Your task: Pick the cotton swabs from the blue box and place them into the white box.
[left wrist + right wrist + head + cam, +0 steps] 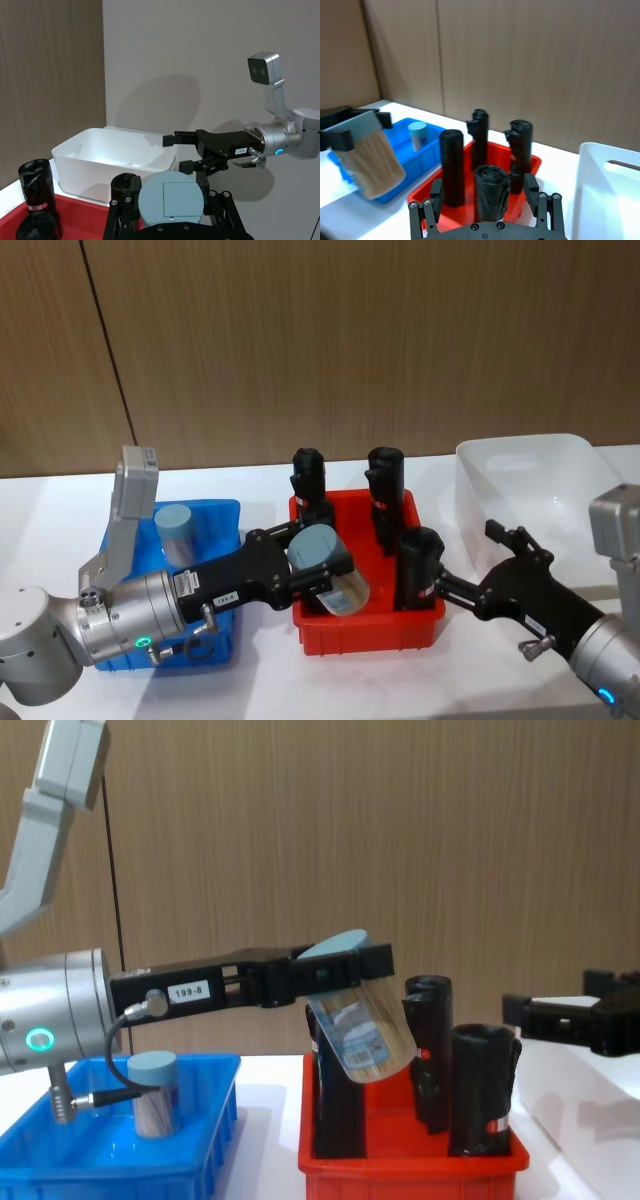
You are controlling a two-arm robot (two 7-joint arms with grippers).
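My left gripper (pixel 318 562) is shut on a cotton swabs tub (pixel 332 578), clear with a pale-blue lid, and holds it tilted above the red bin's left side (pixel 365 1030). A second cotton swabs tub (pixel 177 533) stands upright in the blue box (pixel 225 515) at the left. The white box (pixel 520 455) sits at the far right. My right gripper (pixel 472 560) is open between the red bin and the white box, its fingers pointing toward the black rolls.
A red bin (pixel 365 630) stands in the middle between the two boxes, holding several tall black rolls (pixel 385 490). A wooden wall runs behind the white table.
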